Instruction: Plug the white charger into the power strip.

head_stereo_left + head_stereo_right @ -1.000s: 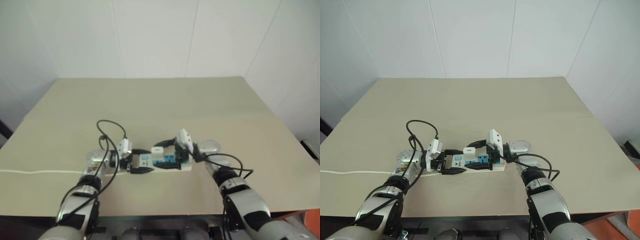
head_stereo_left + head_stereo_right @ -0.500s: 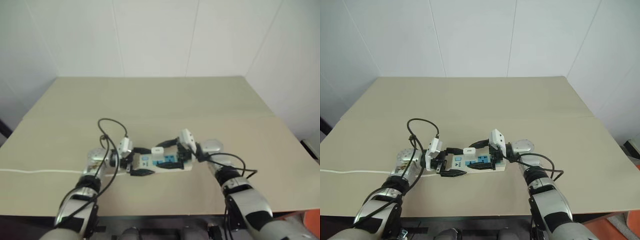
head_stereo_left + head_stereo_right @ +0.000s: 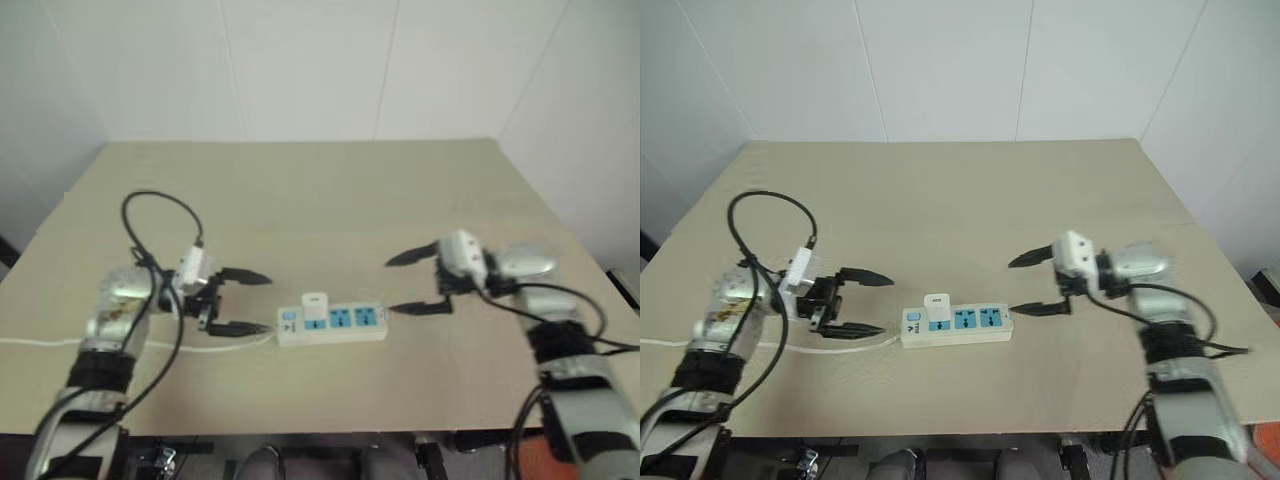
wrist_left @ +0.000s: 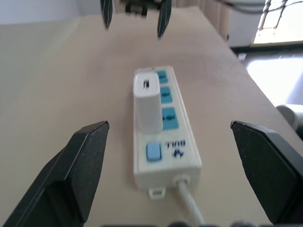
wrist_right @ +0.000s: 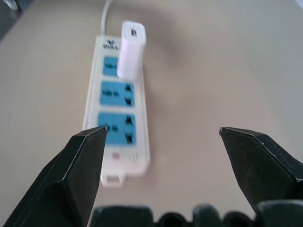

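A white power strip (image 3: 957,325) lies lengthwise across the near middle of a beige table (image 3: 940,200). The white charger (image 3: 937,307) stands upright in the strip's leftmost blue outlet, beside the small blue switch, so the plugging step looks complete. The left end effector (image 3: 860,303) hovers just left of the strip, its two black fingers spread wide and holding nothing. The right end effector (image 3: 1038,284) hovers to the strip's right, also spread and empty. Both appear placed clear of the strip because the charger no longer needs holding. The thin white cord (image 3: 665,343) runs off the left edge. Whether the prongs sit fully home is hidden.
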`<control>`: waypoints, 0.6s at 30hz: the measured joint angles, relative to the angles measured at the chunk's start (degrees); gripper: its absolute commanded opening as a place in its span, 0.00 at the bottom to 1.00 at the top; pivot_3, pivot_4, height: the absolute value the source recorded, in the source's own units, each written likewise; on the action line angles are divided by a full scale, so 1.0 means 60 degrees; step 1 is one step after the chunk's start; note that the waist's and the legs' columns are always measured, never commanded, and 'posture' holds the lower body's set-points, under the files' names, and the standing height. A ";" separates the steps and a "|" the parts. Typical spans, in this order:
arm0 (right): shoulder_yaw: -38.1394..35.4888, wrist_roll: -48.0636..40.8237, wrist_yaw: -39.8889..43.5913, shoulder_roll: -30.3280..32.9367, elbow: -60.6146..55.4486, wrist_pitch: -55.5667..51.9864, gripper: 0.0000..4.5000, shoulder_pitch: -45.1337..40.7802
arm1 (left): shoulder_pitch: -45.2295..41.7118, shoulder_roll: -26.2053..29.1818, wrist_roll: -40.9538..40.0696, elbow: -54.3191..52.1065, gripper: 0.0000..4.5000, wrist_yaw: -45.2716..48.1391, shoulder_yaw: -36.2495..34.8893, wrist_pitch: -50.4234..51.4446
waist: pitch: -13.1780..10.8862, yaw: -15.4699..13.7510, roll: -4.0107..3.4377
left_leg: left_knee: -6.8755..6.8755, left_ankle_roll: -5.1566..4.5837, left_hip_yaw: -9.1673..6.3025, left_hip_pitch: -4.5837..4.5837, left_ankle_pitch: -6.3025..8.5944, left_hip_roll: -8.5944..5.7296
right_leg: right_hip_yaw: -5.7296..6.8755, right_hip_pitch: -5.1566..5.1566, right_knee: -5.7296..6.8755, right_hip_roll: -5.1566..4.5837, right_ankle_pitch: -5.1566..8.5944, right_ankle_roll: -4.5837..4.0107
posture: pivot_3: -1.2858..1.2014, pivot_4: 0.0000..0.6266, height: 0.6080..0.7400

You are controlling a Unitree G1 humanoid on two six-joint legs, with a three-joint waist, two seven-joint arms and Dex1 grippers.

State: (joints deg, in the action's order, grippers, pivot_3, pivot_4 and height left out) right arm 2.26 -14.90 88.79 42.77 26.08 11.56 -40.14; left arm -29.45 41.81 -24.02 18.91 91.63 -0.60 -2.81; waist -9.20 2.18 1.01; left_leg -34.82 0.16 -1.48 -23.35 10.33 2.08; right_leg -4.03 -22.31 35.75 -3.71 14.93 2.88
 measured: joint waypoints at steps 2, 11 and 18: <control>-0.0284 -0.0192 0.0025 0.0906 -0.0505 -0.0418 1.00 0.0382 | 0.0255 0.0386 0.0080 -0.0281 0.99 -0.0110 -0.0148 -0.0009 | -0.0002 -0.0025 0.0000 | 0.0004 0.0000 0.0008 -0.0003 0.0001 -0.0002 | 0.0000 -0.0001 -0.0003 -0.0008 0.0008 -0.0003 | 0.52 0.24 1.00; -0.1147 -0.0964 0.0067 0.2821 -0.1839 -0.1365 1.00 0.2393 | 0.1321 0.0845 -0.0112 -0.0976 0.99 -0.0608 -0.0852 0.0095 | -0.0007 -0.0002 0.0006 | -0.0013 0.0001 0.0022 0.0017 0.0000 0.0005 | -0.0005 0.0004 0.0012 -0.0010 0.0038 0.0037 | 0.52 0.24 1.00; -0.1362 -0.1133 -0.0085 0.2931 -0.2436 -0.1664 1.00 0.3083 | 0.1328 0.0694 -0.0137 -0.1062 0.99 -0.0768 -0.0840 0.0115 | -0.0007 -0.0025 0.0007 | -0.0033 0.0004 0.0024 0.0014 -0.0004 0.0006 | -0.0007 0.0008 0.0021 -0.0009 0.0048 0.0056 | 0.52 0.24 1.00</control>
State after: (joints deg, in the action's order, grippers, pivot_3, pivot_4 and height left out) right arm -5.91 -21.69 88.28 60.35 11.46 1.58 -21.64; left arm -21.48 45.97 -24.85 12.54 87.02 -5.65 -2.12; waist -9.25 2.03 1.05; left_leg -35.01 0.19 -1.34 -23.27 10.31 2.12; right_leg -4.07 -22.25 35.88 -3.76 15.22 3.21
